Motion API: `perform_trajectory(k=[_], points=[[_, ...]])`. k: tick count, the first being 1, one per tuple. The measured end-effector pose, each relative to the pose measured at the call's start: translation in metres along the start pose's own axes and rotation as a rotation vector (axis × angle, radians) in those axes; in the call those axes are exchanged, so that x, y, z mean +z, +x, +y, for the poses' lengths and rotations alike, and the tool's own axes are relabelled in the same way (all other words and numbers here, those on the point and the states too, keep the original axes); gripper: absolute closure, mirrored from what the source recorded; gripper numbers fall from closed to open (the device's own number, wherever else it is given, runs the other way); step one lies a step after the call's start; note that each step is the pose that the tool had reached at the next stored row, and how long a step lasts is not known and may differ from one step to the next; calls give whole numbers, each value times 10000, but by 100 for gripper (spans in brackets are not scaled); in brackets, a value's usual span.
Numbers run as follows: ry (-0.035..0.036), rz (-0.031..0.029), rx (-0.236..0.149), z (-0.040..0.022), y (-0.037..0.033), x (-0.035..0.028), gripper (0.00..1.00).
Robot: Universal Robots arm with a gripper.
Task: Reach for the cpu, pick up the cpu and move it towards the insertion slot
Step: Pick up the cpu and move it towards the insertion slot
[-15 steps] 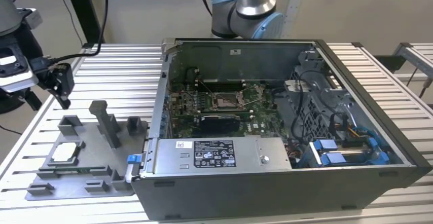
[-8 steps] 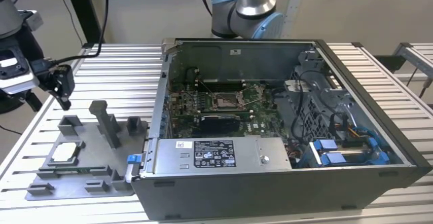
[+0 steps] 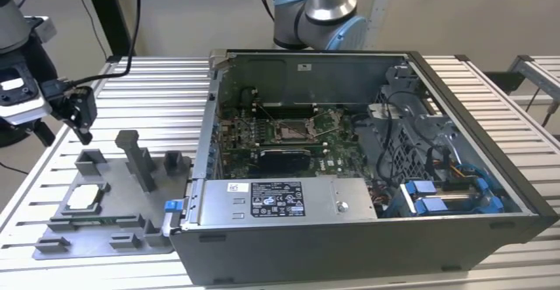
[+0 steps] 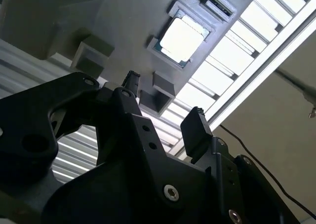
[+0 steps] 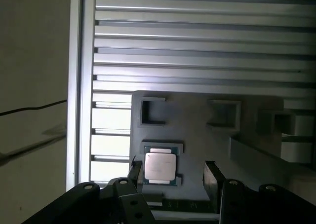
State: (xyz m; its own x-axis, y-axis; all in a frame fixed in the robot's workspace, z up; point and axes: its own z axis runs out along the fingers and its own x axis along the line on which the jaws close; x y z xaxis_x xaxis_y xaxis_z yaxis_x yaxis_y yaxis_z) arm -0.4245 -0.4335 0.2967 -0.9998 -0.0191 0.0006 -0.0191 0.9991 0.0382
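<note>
Black and two-fingered, the end effector point(image 3: 81, 132) hangs at the exterior view's left, above the far end of a flat grey plastic tray point(image 3: 92, 245), and I see it touching nothing. Both wrist views show the end effector point(image 5: 174, 178) point(image 4: 165, 103) with its dark fingers point(image 5: 212, 177) spread apart and nothing clamped between them.

Sighting past those fingers in the first wrist view, I find the cpu point(image 5: 160, 167), a small flat square chip with a pale silvery metal top. It lies face up in a shallow square recess of the tray point(image 5: 192, 130). The second wrist view shows the same cpu point(image 4: 181, 38) bright against the grey tray point(image 4: 133, 21), apart from the fingertips. In the exterior view the cpu point(image 3: 84, 198) sits at the lower left of the frame, near the tray's left edge, below the end effector.

A tall grey upright post point(image 3: 136, 159) rises from the tray just right of the cpu. The tray rests on a slatted aluminium tabletop point(image 3: 499, 93), beside an open dark grey computer case point(image 3: 350, 250) that fills the centre and right of the frame. Inside it, on the green motherboard point(image 3: 236, 139), the insertion slot point(image 3: 293, 130), a square socket with a silvery frame and dark centre, sits near the frame's middle, well apart from the cpu. The silver and blue arm point(image 3: 319, 11) stands behind the case at top centre.
</note>
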Motion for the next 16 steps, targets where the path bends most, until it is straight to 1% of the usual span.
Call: perform_trajectory(k=[5,12,16], points=[[-1,-2,0,-14,16,28,0],[0,0,0,-72,23,71,0],[-1,-2,0,-90,23,94,0]])
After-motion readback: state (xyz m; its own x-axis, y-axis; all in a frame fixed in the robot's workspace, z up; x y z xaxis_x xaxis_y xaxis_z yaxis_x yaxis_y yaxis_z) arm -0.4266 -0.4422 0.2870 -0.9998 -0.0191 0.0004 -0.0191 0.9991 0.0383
